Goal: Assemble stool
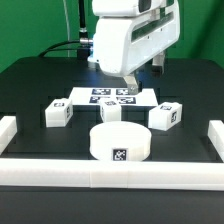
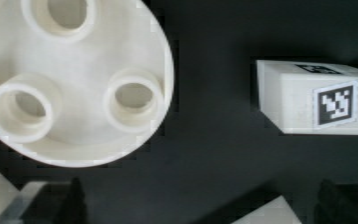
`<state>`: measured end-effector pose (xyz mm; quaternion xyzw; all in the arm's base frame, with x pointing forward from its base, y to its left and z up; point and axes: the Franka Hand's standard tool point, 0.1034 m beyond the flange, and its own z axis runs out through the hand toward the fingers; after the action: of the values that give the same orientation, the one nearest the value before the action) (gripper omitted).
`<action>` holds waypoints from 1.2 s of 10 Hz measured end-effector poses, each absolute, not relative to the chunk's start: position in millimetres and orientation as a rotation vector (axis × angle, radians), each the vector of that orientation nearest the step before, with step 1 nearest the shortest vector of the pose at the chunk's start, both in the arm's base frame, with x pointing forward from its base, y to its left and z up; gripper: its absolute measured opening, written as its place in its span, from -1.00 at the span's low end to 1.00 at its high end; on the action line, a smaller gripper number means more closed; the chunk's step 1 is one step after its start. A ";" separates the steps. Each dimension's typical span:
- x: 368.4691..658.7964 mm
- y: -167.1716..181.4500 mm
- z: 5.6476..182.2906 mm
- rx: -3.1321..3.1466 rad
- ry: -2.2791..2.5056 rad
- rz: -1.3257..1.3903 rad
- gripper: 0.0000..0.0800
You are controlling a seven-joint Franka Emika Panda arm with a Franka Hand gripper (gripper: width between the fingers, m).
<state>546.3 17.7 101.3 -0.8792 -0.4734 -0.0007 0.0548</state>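
Observation:
The stool's round white seat (image 1: 118, 143) lies near the front rail, a tag on its side wall. In the wrist view the seat (image 2: 69, 80) shows three round holes. Three blocky white legs lie apart on the black table: one (image 1: 57, 113) at the exterior view's left, one (image 1: 112, 110) in the middle and one (image 1: 165, 116) at the right. One tagged leg (image 2: 318, 95) lies beside the seat in the wrist view. My gripper (image 1: 128, 88) (image 2: 197, 205) hangs open above the legs, near the right one. Nothing is between its dark fingers (image 2: 51, 205).
The marker board (image 1: 110, 97) lies flat behind the middle leg. White border rails run along the front (image 1: 110, 175), the left (image 1: 8, 128) and the right (image 1: 215, 135) of the table. Cables hang behind the arm.

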 end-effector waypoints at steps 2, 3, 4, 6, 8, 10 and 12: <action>546.2 17.7 101.3 -2.669 -1.438 -0.002 0.63; 546.2 17.6 101.3 -2.669 -1.438 -0.002 0.63; 546.1 17.5 101.1 -2.670 -1.438 -0.001 0.63; 545.8 6.8 96.2 -2.624 -1.545 -0.018 0.63; 555.3 -13.7 79.9 -2.552 -1.769 -0.103 0.63; 555.3 -16.5 61.6 -2.508 -1.847 -0.084 0.63; 557.4 -16.7 63.1 -2.514 -1.844 -0.090 0.63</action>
<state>557.4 -16.7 63.1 -0.8059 -0.5913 -0.0289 0.0114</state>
